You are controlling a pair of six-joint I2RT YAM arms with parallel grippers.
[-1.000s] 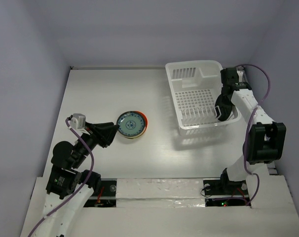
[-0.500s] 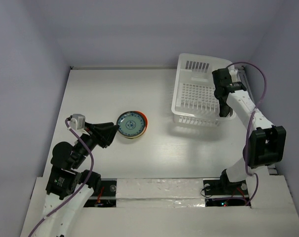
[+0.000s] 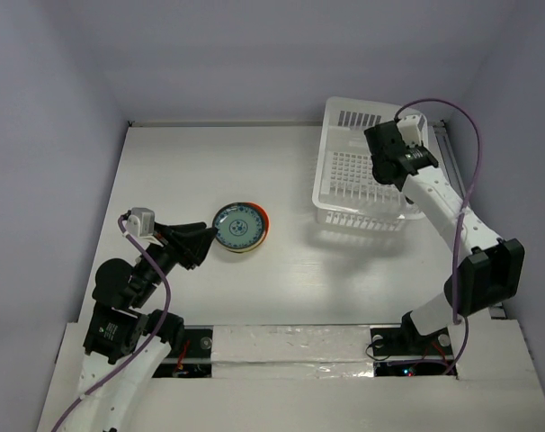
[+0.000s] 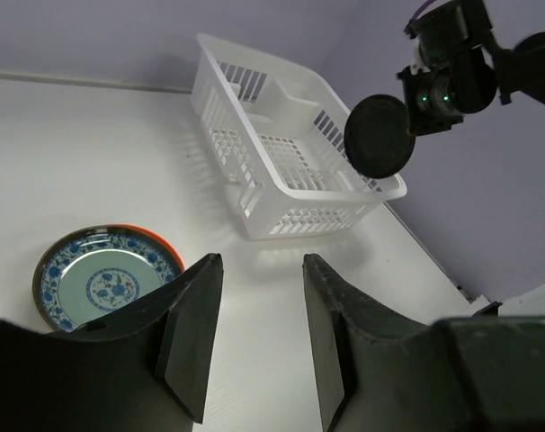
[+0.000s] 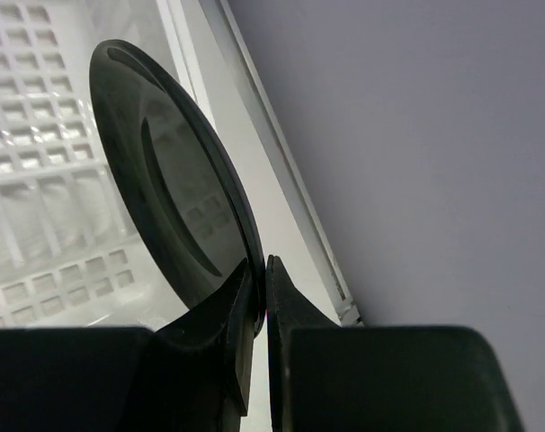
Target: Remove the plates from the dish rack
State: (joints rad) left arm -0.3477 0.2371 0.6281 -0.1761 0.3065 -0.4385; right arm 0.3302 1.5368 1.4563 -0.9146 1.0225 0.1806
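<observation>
The white dish rack [image 3: 358,184] stands at the back right; no plate shows inside it. My right gripper [image 3: 385,160] hangs above the rack's right side, shut on the rim of a black plate [image 5: 169,175] held on edge in the air. That plate also shows in the left wrist view [image 4: 378,135], above the rack [image 4: 281,171]. A stack of plates [image 3: 241,227] lies mid-table, a blue-patterned plate on top and an orange-red rim beneath [image 4: 106,286]. My left gripper [image 3: 199,243] is open and empty, just left of the stack [image 4: 261,263].
The side walls close in on the table left and right. The rack's right wall [image 5: 201,54] runs close to the table's right edge. A raised white ledge [image 3: 299,346] crosses the near edge between the arm bases.
My right gripper has lifted the black plate up out of the rack and moved it left. The rack slid back and to the right, then settled. The left arm has not moved.
</observation>
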